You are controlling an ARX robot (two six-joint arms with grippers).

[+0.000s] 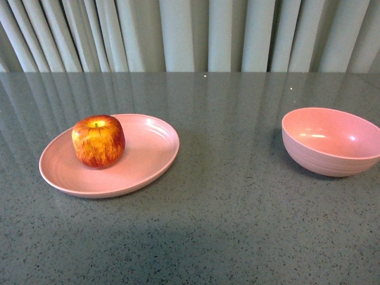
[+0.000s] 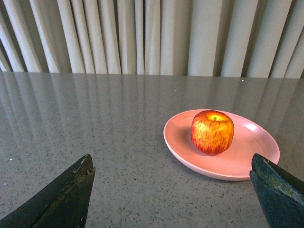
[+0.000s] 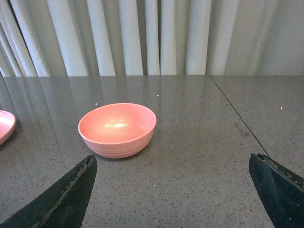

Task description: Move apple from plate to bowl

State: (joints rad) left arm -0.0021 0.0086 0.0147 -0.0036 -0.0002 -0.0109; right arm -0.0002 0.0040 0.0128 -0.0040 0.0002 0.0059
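The red apple [image 1: 98, 141] streaked with yellow stands upright on the shallow oval pink plate [image 1: 151, 148] at the left of the grey table. The deep pink bowl [image 1: 332, 141] stands empty at the right. Neither arm shows in the front view. In the left wrist view the apple [image 2: 212, 132] sits on the plate [image 2: 251, 147] ahead of my open, empty left gripper [image 2: 173, 164], well apart from it. In the right wrist view the bowl [image 3: 118, 129] stands ahead of my open, empty right gripper [image 3: 173, 164], with the plate's edge [image 3: 4, 126] at the frame's side.
Pale pleated curtains [image 1: 190, 35] hang behind the table's far edge. A seam in the tabletop [image 3: 237, 116] runs past the bowl on its far side from the plate. Bare grey speckled tabletop [image 1: 231, 178] lies between plate and bowl.
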